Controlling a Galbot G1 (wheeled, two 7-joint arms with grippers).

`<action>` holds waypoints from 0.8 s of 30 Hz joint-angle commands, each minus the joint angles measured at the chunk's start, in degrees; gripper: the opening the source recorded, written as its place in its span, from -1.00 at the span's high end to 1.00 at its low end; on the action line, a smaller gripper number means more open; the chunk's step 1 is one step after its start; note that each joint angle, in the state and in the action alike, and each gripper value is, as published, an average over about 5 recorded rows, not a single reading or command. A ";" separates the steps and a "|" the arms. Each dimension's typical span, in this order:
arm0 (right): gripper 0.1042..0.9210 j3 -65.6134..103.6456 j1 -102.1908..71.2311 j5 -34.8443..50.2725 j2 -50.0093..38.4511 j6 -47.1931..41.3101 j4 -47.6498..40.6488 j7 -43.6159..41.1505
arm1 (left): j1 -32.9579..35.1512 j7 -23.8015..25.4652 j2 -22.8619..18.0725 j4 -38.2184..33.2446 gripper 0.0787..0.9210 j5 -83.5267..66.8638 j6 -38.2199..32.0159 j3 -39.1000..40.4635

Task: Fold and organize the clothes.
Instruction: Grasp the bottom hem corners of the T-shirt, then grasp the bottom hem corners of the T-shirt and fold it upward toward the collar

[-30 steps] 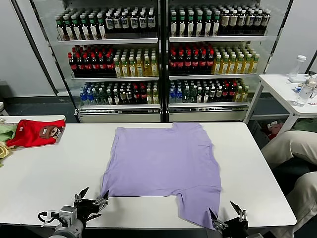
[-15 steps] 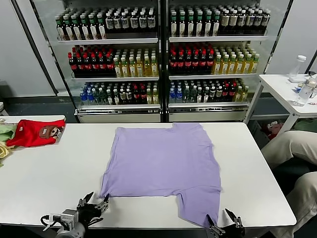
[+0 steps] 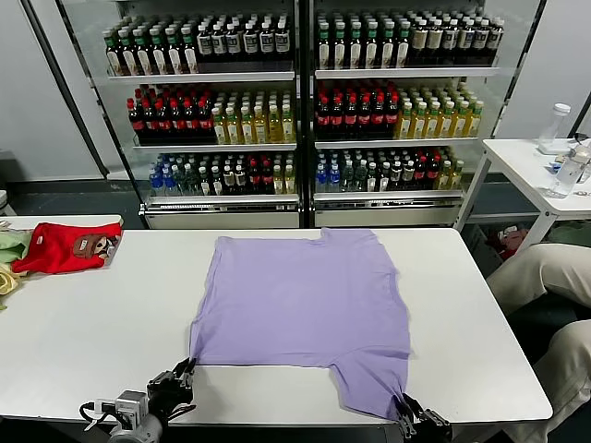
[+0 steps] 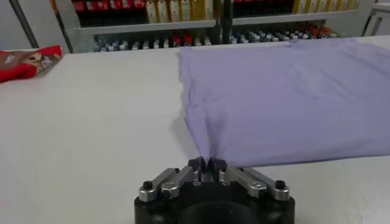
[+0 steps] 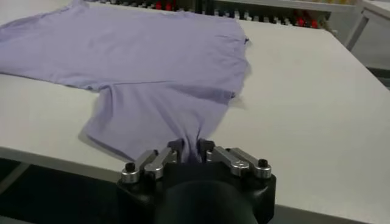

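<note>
The lavender T-shirt [image 3: 300, 305] lies flat on the white table [image 3: 83, 341], plain side up, with no graphic showing. My left gripper [image 3: 182, 372] is shut on the shirt's near left corner, seen pinched in the left wrist view [image 4: 207, 163]. My right gripper [image 3: 404, 402] is shut on the edge of the near right sleeve, seen bunched between the fingers in the right wrist view [image 5: 191, 145]. The shirt spreads away from both grippers in the left wrist view [image 4: 286, 91] and the right wrist view [image 5: 140, 61].
A red garment with a brown patch [image 3: 65, 247] and green-yellow clothes [image 3: 9, 249] lie at the table's far left. Drink coolers [image 3: 295, 111] stand behind the table. A second white table with bottles [image 3: 545, 157] and a seated person's legs [image 3: 545, 277] are at the right.
Both grippers have gone from open to shut on the shirt's near edge. The near left corner and the sleeve edge are now pinched and slightly bunched.
</note>
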 commanded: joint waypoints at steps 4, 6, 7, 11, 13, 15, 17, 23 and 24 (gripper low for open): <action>0.97 7.36 -2.54 4.24 -1.91 0.07 4.96 -2.76 | 4.21 -1.61 0.42 -7.06 0.98 -1.51 -2.25 -0.10; 0.97 11.12 -5.35 5.37 -2.43 -0.29 7.62 -3.48 | 7.21 -2.63 0.95 -9.79 0.98 -1.70 -2.41 -0.09; 0.97 13.16 -7.08 5.80 -2.60 -0.47 8.92 -3.84 | 8.98 -3.17 1.31 -11.20 0.98 -1.67 -2.45 -0.14; 0.97 19.57 -14.50 5.65 -2.40 -0.73 12.62 -5.02 | 15.01 -5.03 3.02 -15.07 0.98 -1.38 -2.39 -1.50; 0.97 21.59 -18.30 4.90 -1.76 -0.58 13.97 -5.47 | 18.08 -6.01 4.05 -16.28 0.98 -1.39 -2.44 -2.47; 0.97 22.66 -21.16 4.17 -1.04 -0.41 15.16 -5.72 | 20.68 -7.00 5.00 -17.19 0.98 -1.38 -2.64 -3.15; 0.97 23.45 -23.31 3.76 -0.62 -0.36 16.45 -5.90 | 22.79 -7.95 5.73 -18.23 0.98 -1.38 -2.87 -3.96; 0.97 22.72 -22.26 3.18 -1.19 -0.17 18.86 -5.99 | 23.10 -8.91 6.99 -20.40 0.98 -2.85 -3.05 -7.64; 0.97 21.95 -20.09 3.09 -1.29 -0.12 18.64 -5.89 | 21.77 -8.64 7.22 -19.89 0.98 -3.62 -3.01 -8.22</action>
